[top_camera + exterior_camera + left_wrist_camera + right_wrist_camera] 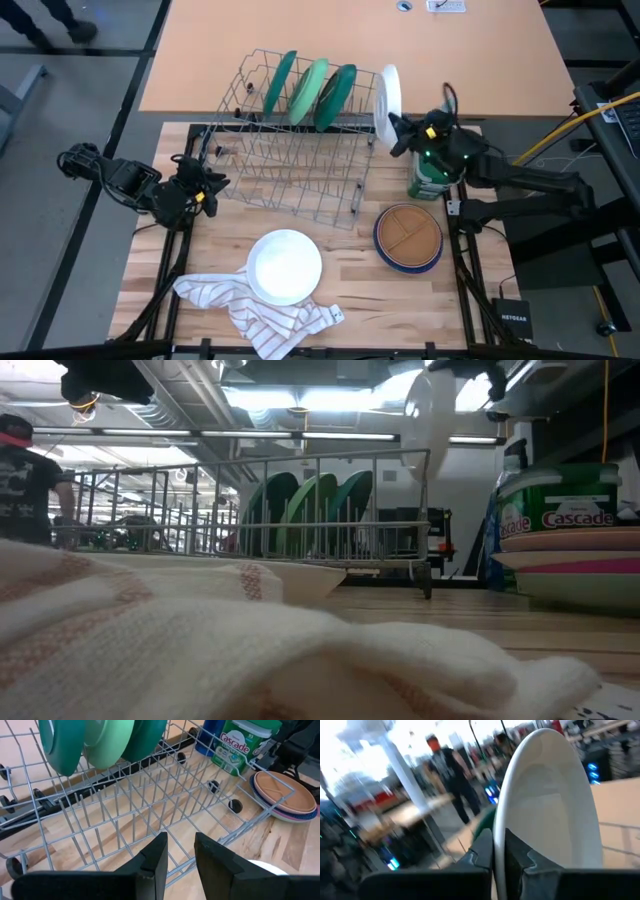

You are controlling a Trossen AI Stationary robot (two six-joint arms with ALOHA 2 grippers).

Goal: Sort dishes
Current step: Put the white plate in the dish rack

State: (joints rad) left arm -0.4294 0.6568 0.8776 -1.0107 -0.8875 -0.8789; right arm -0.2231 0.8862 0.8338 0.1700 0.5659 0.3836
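White plate (388,100), held on edge, sits at the upper right of the overhead frame, its rim pinched between the closed fingers of the right gripper (398,132). It hangs just beside the right end of the wire dish rack (290,175), upright, likely so it can drop into a slot. Three plates already stand in the rack's upper row: dark green (280,80), light green (311,88) and dark green again (339,95), all tilted the same way between the tines. Toward the lower right, a tan plate (408,232) rests on a stack with a pale green one at the bottom, still waiting. A white bowl (285,265) sits at lower centre, partly on a striped cloth (260,310). A green detergent container (430,178) stands behind the stack. At left centre, the left gripper (206,187) waits beside the rack's left edge, its fingers narrowly apart and holding nothing.
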